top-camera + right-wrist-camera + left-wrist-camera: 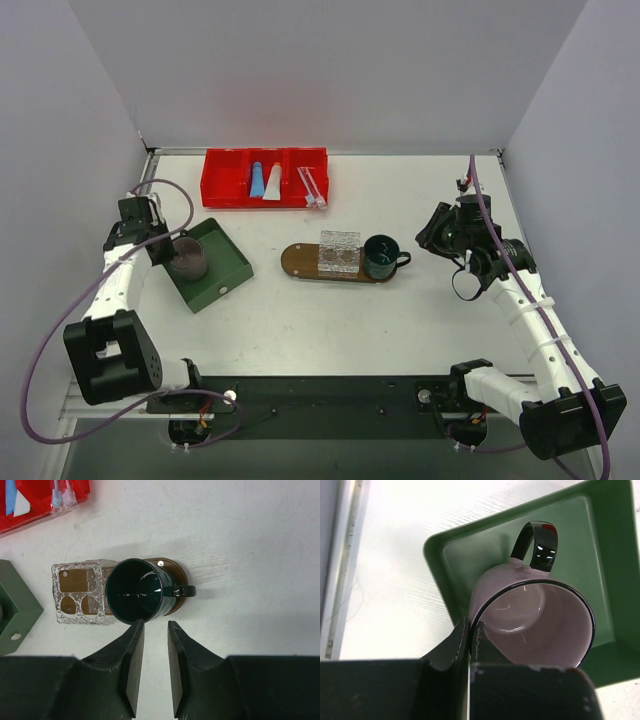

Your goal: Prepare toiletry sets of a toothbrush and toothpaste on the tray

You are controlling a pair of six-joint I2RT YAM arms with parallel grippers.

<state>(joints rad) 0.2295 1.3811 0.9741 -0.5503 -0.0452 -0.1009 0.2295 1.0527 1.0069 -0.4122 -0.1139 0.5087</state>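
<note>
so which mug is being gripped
The pale pink mug in the green box; the left gripper pinches its rim. The dark green mug stands free on the wooden tray.

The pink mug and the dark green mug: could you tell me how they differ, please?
The pink mug sits in the green box; the dark green mug stands on the tray. The left tool pinches the pink mug's rim; the right tool, nearly closed, is apart from the dark green mug. Both are empty, with one handle.

We can't see part of the pink mug's (530, 615) rim behind the left gripper (470, 630), and the tray (173, 571) hides partly under the green mug (132, 587).
</note>
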